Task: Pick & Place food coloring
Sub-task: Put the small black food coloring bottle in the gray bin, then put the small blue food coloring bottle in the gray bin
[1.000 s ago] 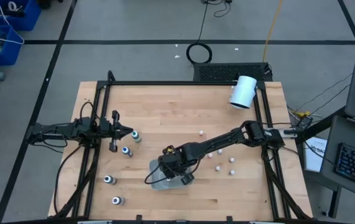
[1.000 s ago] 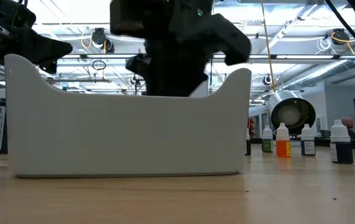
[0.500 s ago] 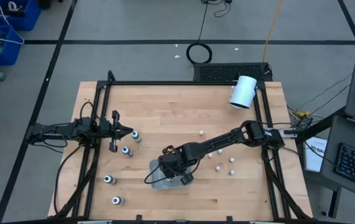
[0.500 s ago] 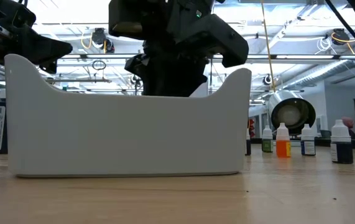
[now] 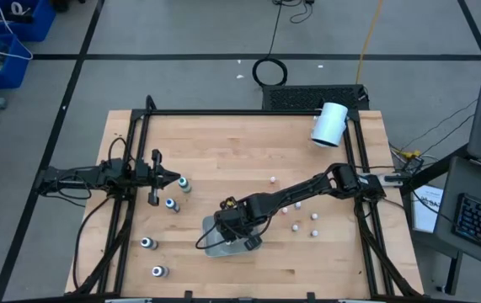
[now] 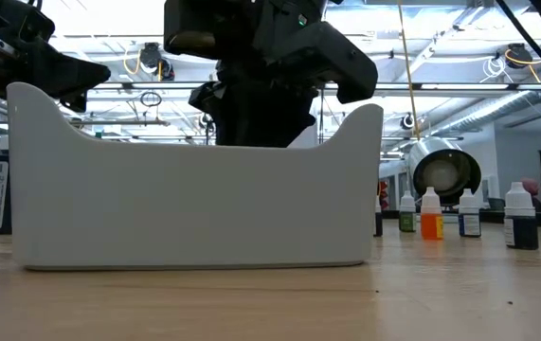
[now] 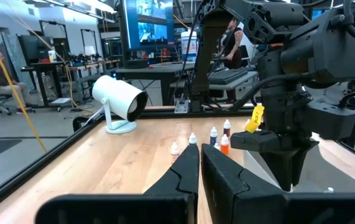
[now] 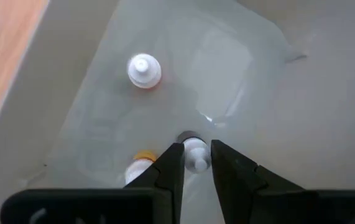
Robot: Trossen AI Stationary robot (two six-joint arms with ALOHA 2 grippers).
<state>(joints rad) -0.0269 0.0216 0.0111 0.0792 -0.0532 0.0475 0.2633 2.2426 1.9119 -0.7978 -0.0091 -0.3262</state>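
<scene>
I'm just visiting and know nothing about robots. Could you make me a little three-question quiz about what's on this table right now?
1. True or false: the right gripper is over the light grey tray.
2. How many bottle caps show inside the tray in the right wrist view?
3. The left gripper is: A) shut, at the table's left edge; B) holding the white cylinder.

Key: 1 true; 2 three, one between the fingers; 3 A.

Both arms are matte black with jointed, tubular links. The right arm [image 5: 307, 190] carries a small yellow tag [image 7: 255, 118] near its wrist housing. Each gripper has two tapered black fingers [image 8: 165, 171] mounted on a flat black crossbar. Thin black cables loop beside the left arm [image 5: 97, 177].
</scene>
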